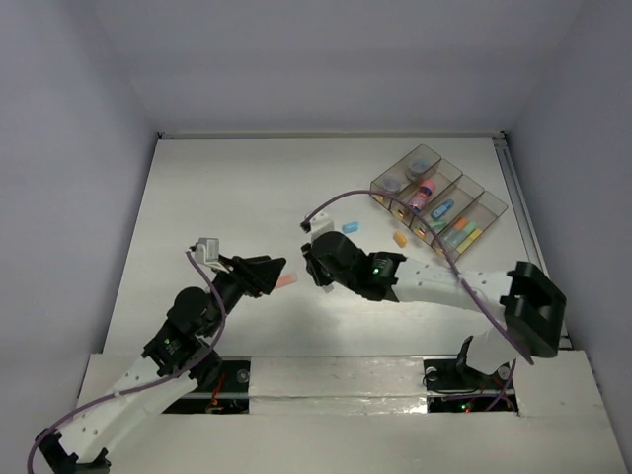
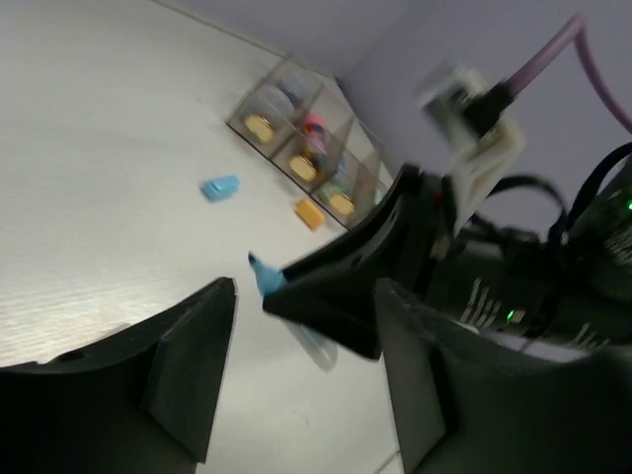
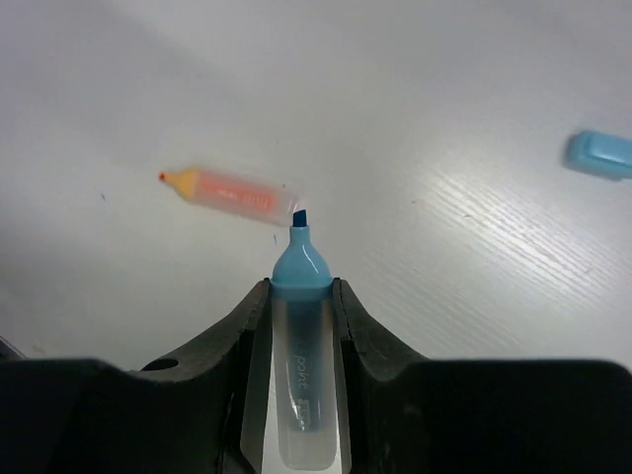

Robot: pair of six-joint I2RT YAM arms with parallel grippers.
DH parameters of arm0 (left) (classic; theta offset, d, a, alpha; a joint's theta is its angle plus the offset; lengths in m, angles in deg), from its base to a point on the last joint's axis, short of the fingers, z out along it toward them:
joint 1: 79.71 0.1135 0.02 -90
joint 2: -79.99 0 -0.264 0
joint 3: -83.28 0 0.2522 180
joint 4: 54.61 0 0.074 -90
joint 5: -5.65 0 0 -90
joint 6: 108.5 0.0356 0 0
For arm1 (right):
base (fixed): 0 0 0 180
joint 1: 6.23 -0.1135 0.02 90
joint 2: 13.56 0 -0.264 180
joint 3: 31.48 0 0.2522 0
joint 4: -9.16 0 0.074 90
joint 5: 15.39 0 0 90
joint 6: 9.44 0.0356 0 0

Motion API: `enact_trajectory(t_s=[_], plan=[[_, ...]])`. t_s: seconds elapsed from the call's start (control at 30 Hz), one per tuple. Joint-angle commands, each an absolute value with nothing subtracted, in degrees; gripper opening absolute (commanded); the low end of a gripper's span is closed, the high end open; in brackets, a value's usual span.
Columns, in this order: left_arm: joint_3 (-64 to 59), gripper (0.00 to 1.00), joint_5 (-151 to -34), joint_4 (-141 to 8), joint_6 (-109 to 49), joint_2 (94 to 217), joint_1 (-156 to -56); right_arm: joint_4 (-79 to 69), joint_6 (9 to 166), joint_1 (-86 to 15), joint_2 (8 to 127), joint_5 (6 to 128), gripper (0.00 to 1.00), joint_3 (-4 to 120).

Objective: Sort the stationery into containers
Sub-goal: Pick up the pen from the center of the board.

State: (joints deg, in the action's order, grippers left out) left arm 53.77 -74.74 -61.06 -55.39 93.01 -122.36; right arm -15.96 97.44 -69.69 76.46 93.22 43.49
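Nearest the lens, right tool (image 3: 301,291) clamped around an uncapped blue highlighter (image 3: 299,355), bare tip forward and, in this view, just beside an uncapped orange highlighter (image 3: 229,192) lying flat on the white bench (image 3: 444,79). Left tool (image 2: 306,284) close opposite, fingers apart with nothing visible between them, near that orange highlighter. Likely trouble: collision of the two tools in so tight a spot; orange highlighter nudged and set rolling; ink smeared on the bench from a low-carried wet tip; blue cap (image 3: 599,154) left loose off to the side. Farther off, four-compartment tray (image 1: 491,204), partly filled, at the far right, close to the bench's right edge and the walls (image 1: 583,118); small orange piece (image 1: 400,238) on the way there. Wide bare bench to the left and far side.
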Motion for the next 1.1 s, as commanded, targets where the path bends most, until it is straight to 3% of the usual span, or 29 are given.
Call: enact_trajectory(t_s=[0.0, 0.03, 0.1, 0.2, 0.4, 0.9, 1.0, 1.07], plan=[[54.8, 0.54, -84.0, -51.4, -56.9, 97.6, -122.3, -15.0, 106.4, -68.9, 71.5, 103.2, 0.0, 44.2], [54.6, 0.43, -86.0, -50.0, -57.2, 99.0, -122.3, -14.7, 107.2, -68.9, 71.1, 103.4, 0.0, 44.6], [54.5, 0.37, -88.0, -46.8, -58.0, 102.7, -122.3, -13.7, 108.8, -68.4, 70.1, 104.8, 0.0, 46.1], [55.2, 0.37, -88.0, -44.3, -58.8, 105.3, -122.3, -11.5, 109.9, -68.4, 69.0, 105.9, 0.0, 47.1], [55.2, 0.46, -89.8, -40.1, -59.0, 109.0, -122.3, -5.2, 112.5, -68.4, 65.5, 105.0, 0.0, 44.8], [47.2, 0.47, -89.9, -36.3, -55.9, 124.3, -122.3, 7.8, 108.8, -68.4, 64.9, 102.5, 0.0, 41.0], [45.9, 0.44, -91.4, -34.4, -55.4, 126.3, -122.9, 7.9, 107.5, -68.4, 65.1, 103.9, 0.0, 40.6], [45.8, 0.36, -92.2, -33.5, -55.2, 126.4, -122.9, 7.5, 107.1, -68.4, 64.5, 106.2, 0.0, 40.3]])
